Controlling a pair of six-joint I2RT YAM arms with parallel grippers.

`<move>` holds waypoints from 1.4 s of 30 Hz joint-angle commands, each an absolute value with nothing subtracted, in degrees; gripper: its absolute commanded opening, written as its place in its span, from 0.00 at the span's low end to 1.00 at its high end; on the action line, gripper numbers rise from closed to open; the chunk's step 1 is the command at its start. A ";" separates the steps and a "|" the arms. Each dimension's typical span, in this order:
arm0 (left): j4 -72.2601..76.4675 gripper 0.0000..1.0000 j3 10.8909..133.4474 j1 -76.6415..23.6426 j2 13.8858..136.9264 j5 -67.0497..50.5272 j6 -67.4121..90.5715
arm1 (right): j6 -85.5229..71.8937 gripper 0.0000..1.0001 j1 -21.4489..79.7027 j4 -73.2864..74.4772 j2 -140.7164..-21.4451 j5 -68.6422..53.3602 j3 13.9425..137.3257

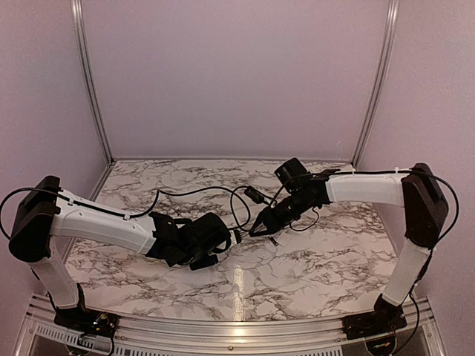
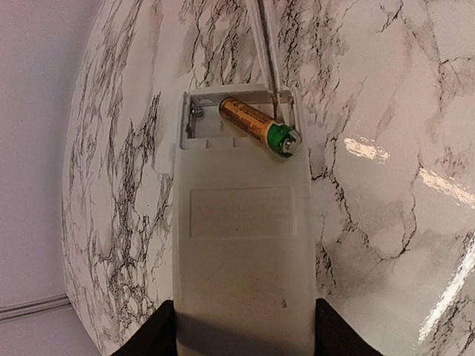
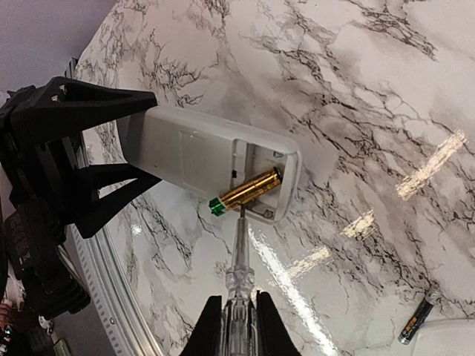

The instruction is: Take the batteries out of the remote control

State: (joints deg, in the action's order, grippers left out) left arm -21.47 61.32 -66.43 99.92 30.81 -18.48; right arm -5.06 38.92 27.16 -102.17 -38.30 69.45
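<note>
My left gripper (image 2: pixel 243 320) is shut on the near end of the white remote control (image 2: pixel 241 245), with a black finger against each side. At the remote's far end the battery compartment is open. A gold battery with a green end (image 2: pixel 257 124) lies askew in it, the green end lifted over the rim. My right gripper (image 3: pixel 236 315) is shut on a clear-handled screwdriver (image 3: pixel 239 259), whose tip touches that battery (image 3: pixel 245 191). A second, dark battery (image 3: pixel 415 321) lies loose on the table at the lower right. From above, both grippers (image 1: pixel 223 241) (image 1: pixel 260 225) meet mid-table.
The arms over the marble table (image 1: pixel 312 267) carry black cables. A white piece (image 3: pixel 449 337) shows at the bottom right corner of the right wrist view, beside the loose battery. Pale walls enclose three sides.
</note>
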 commanded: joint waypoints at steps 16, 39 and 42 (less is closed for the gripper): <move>-17.30 0.13 61.24 -66.27 98.48 33.86 -17.06 | -3.25 0.00 39.73 31.85 -96.38 -41.02 73.66; -17.74 0.15 57.89 -62.81 92.93 31.66 -4.35 | -7.61 0.00 39.73 35.16 -88.52 -24.59 74.96; -17.66 0.16 56.76 -61.57 92.16 31.25 0.56 | -9.05 0.00 39.73 34.76 -86.65 -21.25 74.73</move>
State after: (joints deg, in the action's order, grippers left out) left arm -18.65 58.46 -63.05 94.32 32.16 -7.40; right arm -6.39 39.53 34.79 -89.27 -27.24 72.64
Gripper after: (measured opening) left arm 0.588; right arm 0.108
